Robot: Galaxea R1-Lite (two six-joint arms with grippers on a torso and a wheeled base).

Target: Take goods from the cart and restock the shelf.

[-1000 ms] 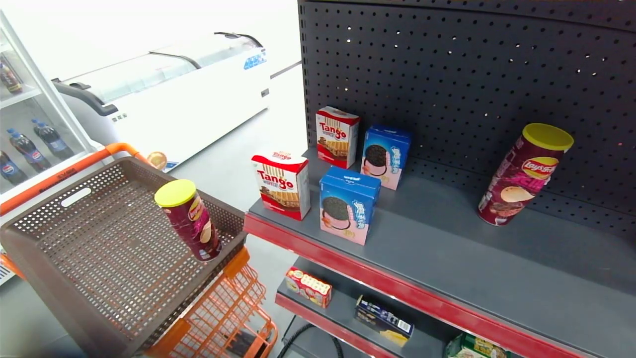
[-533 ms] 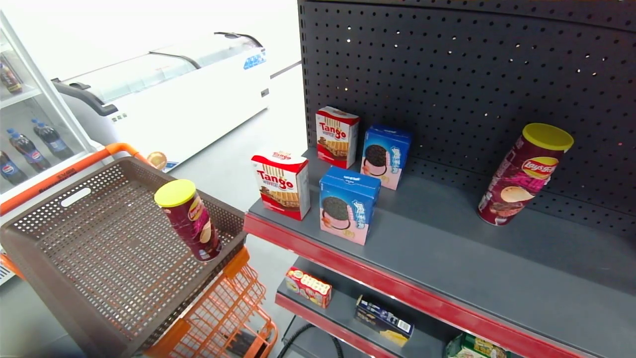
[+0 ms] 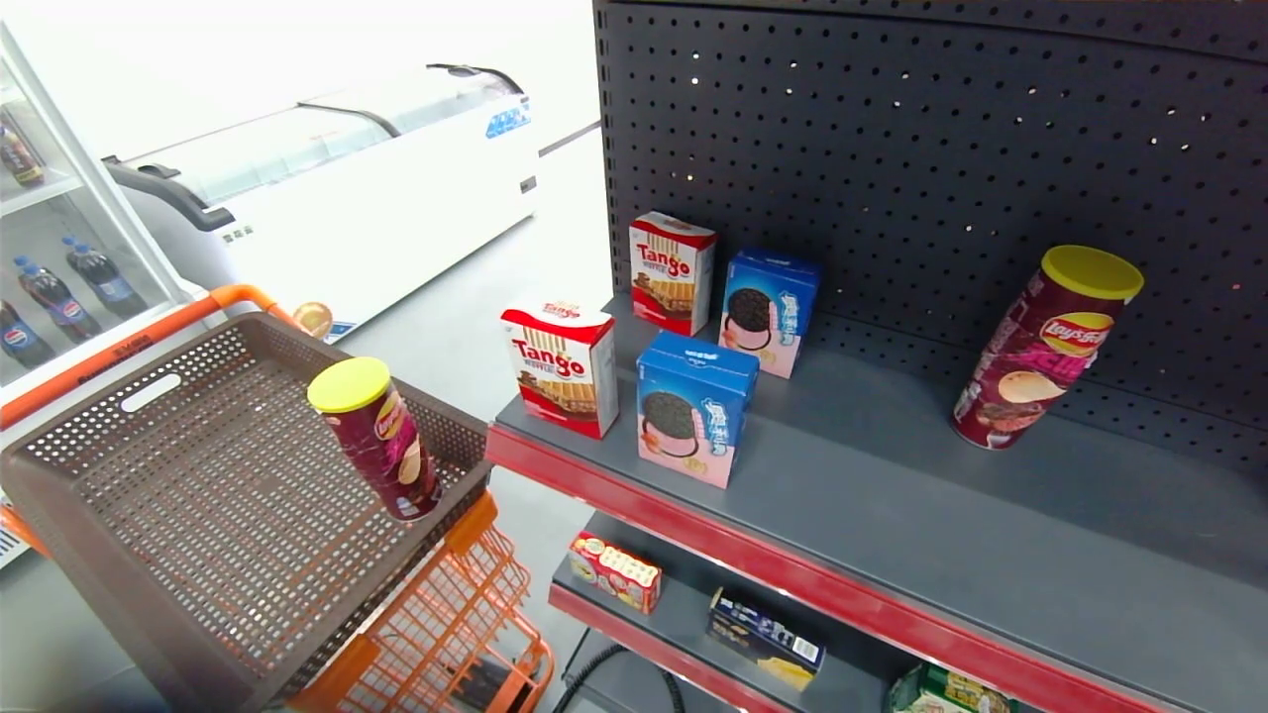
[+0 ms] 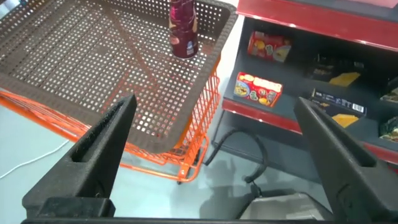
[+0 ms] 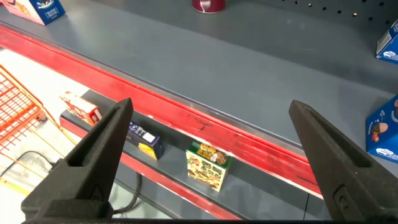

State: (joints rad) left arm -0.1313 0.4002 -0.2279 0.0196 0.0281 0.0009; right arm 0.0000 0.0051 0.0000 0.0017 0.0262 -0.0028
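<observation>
Since one chips can [image 3: 379, 444] stands upright in the far right corner of the brown basket [image 3: 69, 465] atop the orange cart [image 3: 139, 337], at the scene's left, it looks like the piece to fetch. The left tool [image 4: 212, 102] hangs spread wide and empty, short of the basket. Level it with the can's middle, then close gently so the tube neither tips nor dents. Rightward, the shelf [image 3: 872, 495] carries wafer boxes [image 3: 560, 366] and cookie boxes [image 3: 693, 406], then bare space before the shelved can [image 3: 1040, 347]. The right tool [image 5: 210, 104] gapes empty near the shelf's red edge.
</observation>
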